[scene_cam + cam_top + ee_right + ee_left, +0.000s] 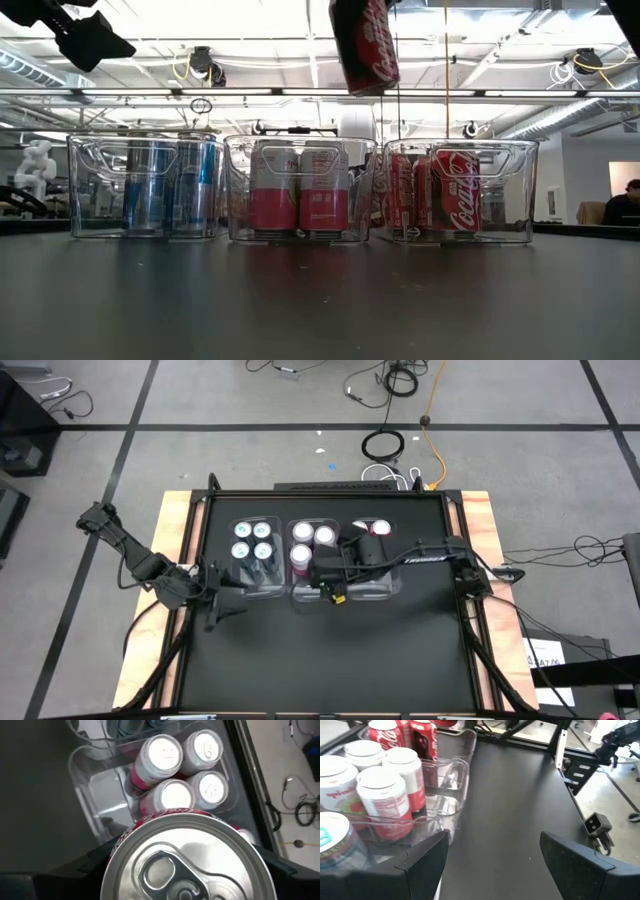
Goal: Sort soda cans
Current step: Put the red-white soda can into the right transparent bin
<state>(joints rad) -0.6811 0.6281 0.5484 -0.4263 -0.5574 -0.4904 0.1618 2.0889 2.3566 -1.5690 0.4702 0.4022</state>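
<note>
Three clear bins stand in a row at the table's far side. The left bin [82, 190] holds teal-blue soda cans [252, 540], the middle bin [238, 190] pink-and-white ones [165, 752], and the right bin [526, 190] dark red ones [455, 190]. My right gripper [328, 582] is high above the near part of the middle and right bins, shut on a dark red soda can [366, 45]. My left gripper [492, 847] hovers open by the left bin's near left corner [215, 608], with nothing between its fingers. My right gripper pinches the red can's side wall just below its silver top [190, 855], one finger [87, 867] on each side. It comes from above, pointing steeply down. The can hangs almost upright, slightly tilted, its bottom [372, 88] well above the bins' rims.
The black tabletop [330, 660] stretches bare from the bins to the near edge. Wooden strips [175, 560] run along the table's left and right sides. Cables lie on the floor behind the table.
</note>
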